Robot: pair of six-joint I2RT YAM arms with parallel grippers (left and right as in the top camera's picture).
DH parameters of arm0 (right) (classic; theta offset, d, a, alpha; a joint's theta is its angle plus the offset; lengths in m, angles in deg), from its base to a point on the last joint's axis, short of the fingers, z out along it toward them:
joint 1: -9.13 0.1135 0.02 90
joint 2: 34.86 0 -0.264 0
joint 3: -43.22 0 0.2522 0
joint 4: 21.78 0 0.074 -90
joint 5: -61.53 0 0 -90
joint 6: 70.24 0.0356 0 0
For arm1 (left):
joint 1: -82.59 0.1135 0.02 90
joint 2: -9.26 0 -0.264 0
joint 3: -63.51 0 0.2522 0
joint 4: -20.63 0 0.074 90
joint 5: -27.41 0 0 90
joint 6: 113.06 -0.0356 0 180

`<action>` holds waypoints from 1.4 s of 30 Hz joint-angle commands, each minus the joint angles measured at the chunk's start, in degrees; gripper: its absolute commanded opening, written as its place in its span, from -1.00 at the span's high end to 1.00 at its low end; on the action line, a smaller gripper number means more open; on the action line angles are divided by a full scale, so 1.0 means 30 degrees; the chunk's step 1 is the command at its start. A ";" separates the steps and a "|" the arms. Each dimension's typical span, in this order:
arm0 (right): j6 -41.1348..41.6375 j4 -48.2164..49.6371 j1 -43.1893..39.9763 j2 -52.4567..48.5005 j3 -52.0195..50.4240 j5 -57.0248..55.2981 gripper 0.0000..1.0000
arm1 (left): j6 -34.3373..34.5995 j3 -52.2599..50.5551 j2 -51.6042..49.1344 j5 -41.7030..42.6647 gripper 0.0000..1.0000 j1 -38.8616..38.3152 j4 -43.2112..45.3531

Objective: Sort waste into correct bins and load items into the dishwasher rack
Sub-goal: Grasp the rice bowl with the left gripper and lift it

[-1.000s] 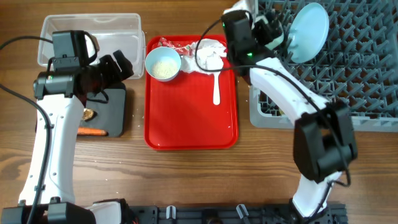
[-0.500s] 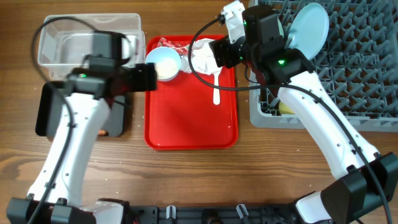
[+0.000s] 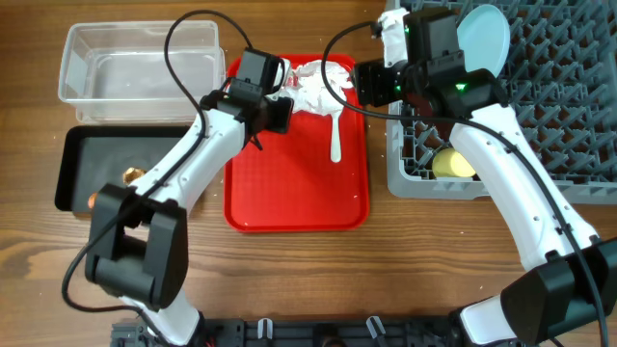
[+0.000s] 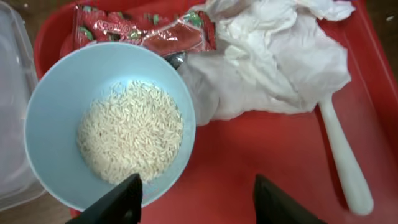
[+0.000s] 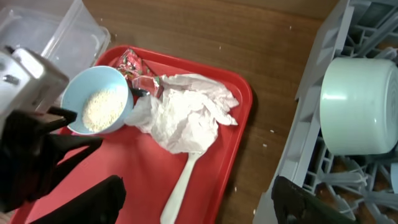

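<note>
Bowl ahead of left claw

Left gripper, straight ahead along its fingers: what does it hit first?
Likely the bowl holding rice: one finger of the left gripper lines up with its near rim. The open gap faces bare red tray, with tissue beyond. Depth is unclear.

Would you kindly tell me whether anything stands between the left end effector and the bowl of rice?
Nothing visible does. The open left end effector hangs right at the near rim of the bowl, over bare red tray. The wrapper and tissue lie beside and beyond the bowl.
</note>
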 commanded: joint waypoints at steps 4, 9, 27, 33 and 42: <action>0.0255 -0.0189 0.0007 0.0503 0.0073 0.0313 -0.57 | -0.0532 0.0233 -0.2127 -0.0386 0.26 -0.0044 0.0984; 0.0240 -0.0240 0.0007 0.0503 0.0073 0.0306 -0.56 | -0.0517 0.0233 -0.2688 -0.0386 0.48 -0.0044 0.1479; 0.0204 -0.0874 0.0007 0.0503 0.0073 -0.0058 -0.55 | 0.2601 0.0270 -0.1086 0.1224 0.92 -0.0051 -0.3016; 0.0233 -0.0896 0.0007 0.0503 0.0073 -0.0051 -0.55 | 0.3147 0.0270 -0.0627 0.2871 0.92 -0.0481 -0.6433; 0.0262 -0.1071 0.0007 0.0503 0.0073 -0.0051 -0.56 | 0.3147 0.0270 -0.0627 0.2871 0.70 -0.2863 -0.8233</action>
